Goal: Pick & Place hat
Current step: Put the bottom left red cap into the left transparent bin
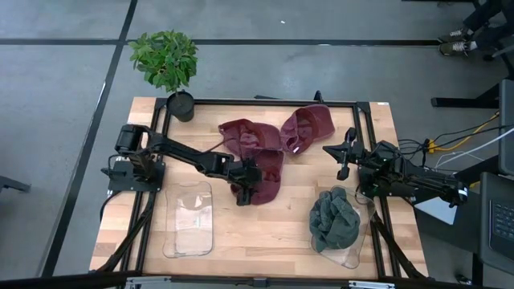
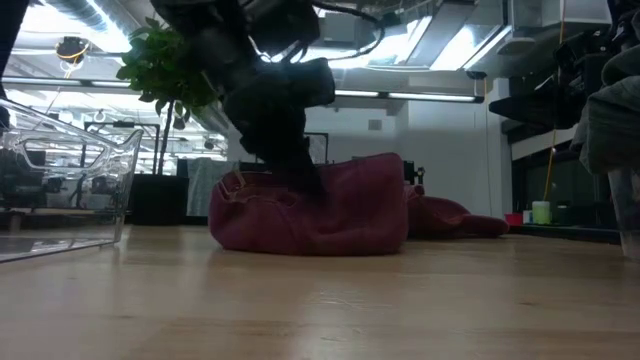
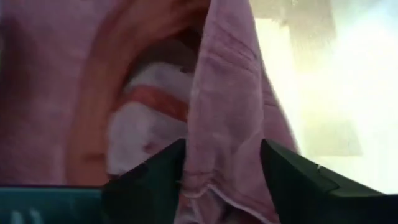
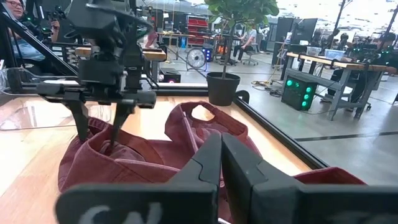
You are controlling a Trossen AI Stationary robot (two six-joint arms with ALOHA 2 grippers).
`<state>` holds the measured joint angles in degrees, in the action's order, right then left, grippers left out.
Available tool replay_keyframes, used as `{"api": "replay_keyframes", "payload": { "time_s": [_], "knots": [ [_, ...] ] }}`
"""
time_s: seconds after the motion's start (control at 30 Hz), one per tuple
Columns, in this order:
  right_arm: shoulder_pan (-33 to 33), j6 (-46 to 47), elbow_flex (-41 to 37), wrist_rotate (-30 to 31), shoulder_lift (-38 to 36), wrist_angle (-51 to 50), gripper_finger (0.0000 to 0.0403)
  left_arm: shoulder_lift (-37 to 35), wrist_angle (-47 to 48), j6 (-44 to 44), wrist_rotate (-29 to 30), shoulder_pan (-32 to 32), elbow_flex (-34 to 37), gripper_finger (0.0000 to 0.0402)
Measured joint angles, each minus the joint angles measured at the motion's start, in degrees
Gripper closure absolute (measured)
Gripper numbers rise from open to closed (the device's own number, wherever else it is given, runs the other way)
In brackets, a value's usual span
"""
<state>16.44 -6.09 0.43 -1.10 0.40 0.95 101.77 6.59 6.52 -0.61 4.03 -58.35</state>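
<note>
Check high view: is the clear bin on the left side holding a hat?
No. The clear bin shows only bare plastic, while the maroon hats lie on the table beside it, with the left gripper on one.

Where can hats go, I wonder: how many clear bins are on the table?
2: one clear bin near the left arm's base, another near the right arm, mostly under a grey-green fabric pile.

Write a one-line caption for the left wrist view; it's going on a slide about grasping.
Left gripper jaws straddle a fold of the maroon hat, its pale lining visible beside.
</note>
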Motion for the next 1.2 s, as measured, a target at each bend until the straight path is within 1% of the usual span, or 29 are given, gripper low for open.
{"api": "replay_keyframes", "payload": {
  "time_s": [0.07, 0.13, 0.23, 0.27, 0.33, 0.4, 0.57, 0.67, 0.73, 0.87, 1.03, 1.2],
  "knots": [
    [0.00, 0.00, -0.01, 0.00, -0.01, 0.00, 0.0389, 0.14, -0.33, 3.68, -2.56, -0.18, 0.00, 0.0239],
    [-0.01, 0.00, -0.01, 0.00, 0.00, 0.02, 0.0389, 0.11, -0.61, 6.68, -5.36, -0.44, 0.00, 0.0286],
    [-0.02, -0.01, 0.00, 0.00, -0.01, 0.02, 0.0389, -1.01, -0.97, 9.61, -8.59, -0.50, 0.02, 0.0369],
    [0.00, 0.00, 0.00, 0.00, 0.00, 0.00, 0.0389, -1.58, -1.22, 10.74, -9.39, -0.60, 0.02, 0.0384],
    [0.00, 0.00, -0.01, 0.00, -0.02, 0.02, 0.0389, -2.27, -1.88, 12.70, -12.51, -1.06, 0.02, 0.0391],
    [-0.02, -0.02, 0.00, 0.00, 0.00, 0.00, 0.0389, -3.01, -2.91, 15.83, -17.07, -1.98, 0.05, 0.0395],
    [0.00, -0.02, 0.00, 0.00, -0.02, -0.02, 0.0389, -5.79, -11.89, 25.62, -28.32, -4.58, 0.07, 0.0396],
    [0.00, -0.02, 0.00, 0.00, -0.02, 0.00, 0.0389, -8.31, -19.09, 29.98, -31.51, -5.94, 0.07, 0.0396],
    [-0.02, -0.02, 0.00, 0.00, -0.01, 0.02, 0.0389, -10.46, -22.81, 32.24, -31.84, -7.04, 0.07, 0.0396],
    [-0.01, -0.02, 0.00, 0.00, 0.00, 0.02, 0.0389, -14.82, -28.73, 36.08, -30.57, -9.43, 0.07, 0.0396],
    [0.00, -1.28, 0.00, -0.01, -0.01, 0.13, 0.0389, -20.10, -32.61, 38.74, -25.36, -11.58, 0.07, 0.0397],
    [0.00, 4.51, 0.00, 0.00, -0.07, 0.37, 0.0389, -24.43, -32.61, 39.45, -20.06, -12.19, 0.07, 0.0397]
  ]
}}
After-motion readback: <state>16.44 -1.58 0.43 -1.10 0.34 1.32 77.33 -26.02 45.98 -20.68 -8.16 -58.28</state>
